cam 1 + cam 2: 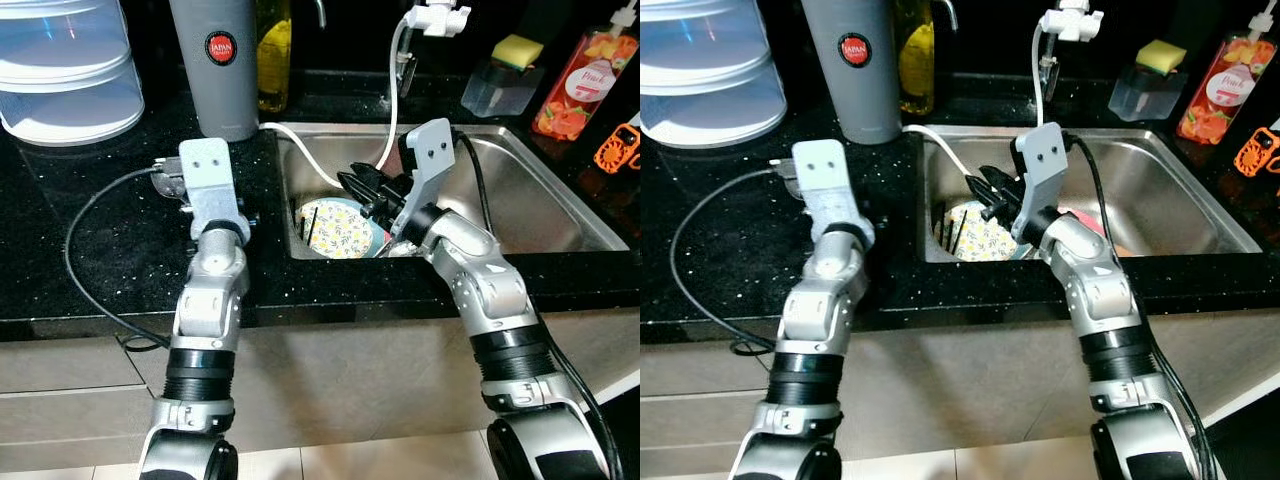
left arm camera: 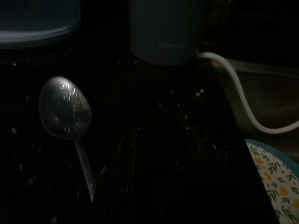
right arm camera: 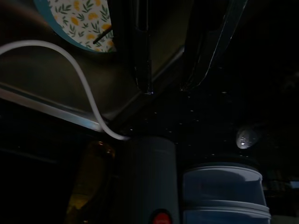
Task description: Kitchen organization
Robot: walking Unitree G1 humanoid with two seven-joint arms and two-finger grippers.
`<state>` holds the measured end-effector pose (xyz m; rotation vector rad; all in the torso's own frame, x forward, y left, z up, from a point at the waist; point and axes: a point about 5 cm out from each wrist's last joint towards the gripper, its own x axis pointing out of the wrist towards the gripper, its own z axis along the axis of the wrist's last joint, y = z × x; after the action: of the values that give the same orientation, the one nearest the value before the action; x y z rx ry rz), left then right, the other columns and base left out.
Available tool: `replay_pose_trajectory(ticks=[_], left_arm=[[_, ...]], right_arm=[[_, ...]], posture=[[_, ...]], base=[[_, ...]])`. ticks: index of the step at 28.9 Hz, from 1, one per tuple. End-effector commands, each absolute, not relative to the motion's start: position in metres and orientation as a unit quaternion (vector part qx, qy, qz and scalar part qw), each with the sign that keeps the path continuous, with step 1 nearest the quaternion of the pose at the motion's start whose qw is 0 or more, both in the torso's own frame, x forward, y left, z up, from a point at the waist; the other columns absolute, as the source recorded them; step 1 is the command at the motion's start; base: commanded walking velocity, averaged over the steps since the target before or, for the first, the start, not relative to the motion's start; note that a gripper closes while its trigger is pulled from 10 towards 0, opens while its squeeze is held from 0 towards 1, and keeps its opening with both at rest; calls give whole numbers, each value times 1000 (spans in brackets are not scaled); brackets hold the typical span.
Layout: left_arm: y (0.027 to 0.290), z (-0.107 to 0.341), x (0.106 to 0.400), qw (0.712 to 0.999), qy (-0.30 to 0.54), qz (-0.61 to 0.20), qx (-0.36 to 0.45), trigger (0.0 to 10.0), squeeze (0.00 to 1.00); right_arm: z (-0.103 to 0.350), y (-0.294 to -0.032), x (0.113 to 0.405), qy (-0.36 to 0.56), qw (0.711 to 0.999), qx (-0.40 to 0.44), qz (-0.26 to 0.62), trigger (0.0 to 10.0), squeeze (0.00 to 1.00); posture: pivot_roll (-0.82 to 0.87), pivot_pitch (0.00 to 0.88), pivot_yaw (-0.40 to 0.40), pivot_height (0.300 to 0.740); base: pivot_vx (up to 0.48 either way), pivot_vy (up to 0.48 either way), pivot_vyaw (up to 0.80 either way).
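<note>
The right gripper (image 1: 352, 184) hangs over the sink (image 1: 520, 215), jaws apart, above the floral plate (image 1: 335, 228) lying in the basin. The left gripper (image 1: 165, 182) rests over the black surface (image 1: 90, 240); its jaws are clamped on the handle of a metal spoon (image 2: 65, 112). A grey canister (image 1: 215, 65) stands behind.

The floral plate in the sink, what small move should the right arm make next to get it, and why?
Probably ease the right gripper down toward the floral plate. It hovers over the sink above the plate's rim with jaws open and nothing between them. The left gripper moves just above the counter beside a spoon.
</note>
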<state>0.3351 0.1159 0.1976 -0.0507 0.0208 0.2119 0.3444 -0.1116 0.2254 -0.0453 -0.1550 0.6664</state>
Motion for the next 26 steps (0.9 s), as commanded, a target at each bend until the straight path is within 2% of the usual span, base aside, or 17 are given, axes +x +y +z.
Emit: replay_pose_trajectory(ticks=[1, 3, 4, 10, 15, 19, 26], left_arm=[[119, 192, 330, 989, 31, 140, -29, 10000, 0], [123, 191, 328, 986, 37, 157, -32, 10000, 0], [134, 191, 327, 979, 45, 194, -40, 10000, 0], [171, 192, 334, 957, 65, 276, -61, 10000, 0], [188, 195, 351, 958, 85, 268, -58, 10000, 0], [202, 215, 351, 960, 52, 274, -20, 10000, 0], [204, 215, 351, 960, 63, 274, -17, 10000, 0]], right_arm=[[225, -114, 344, -78, 943, -22, 322, 10000, 0], [224, -115, 344, -77, 944, -22, 320, 10000, 0], [222, -118, 342, -74, 946, -22, 315, 10000, 0], [219, -119, 341, -72, 947, -20, 313, 10000, 0], [221, -114, 343, -75, 945, -17, 318, 10000, 0], [221, -113, 342, -76, 945, -16, 318, 10000, 0], [218, -115, 341, -72, 947, -15, 312, 10000, 0]], posture=[[130, 0, -53, 740], [128, 0, -50, 740], [125, 0, -49, 740], [130, 0, -46, 740], [137, 0, -45, 740], [136, 0, -39, 740], [140, 0, -25, 740]], base=[[0, 0, 0], [0, 0, 0], [0, 0, 0], [0, 0, 0], [0, 0, 0], [0, 0, 0], [0, 0, 0]])
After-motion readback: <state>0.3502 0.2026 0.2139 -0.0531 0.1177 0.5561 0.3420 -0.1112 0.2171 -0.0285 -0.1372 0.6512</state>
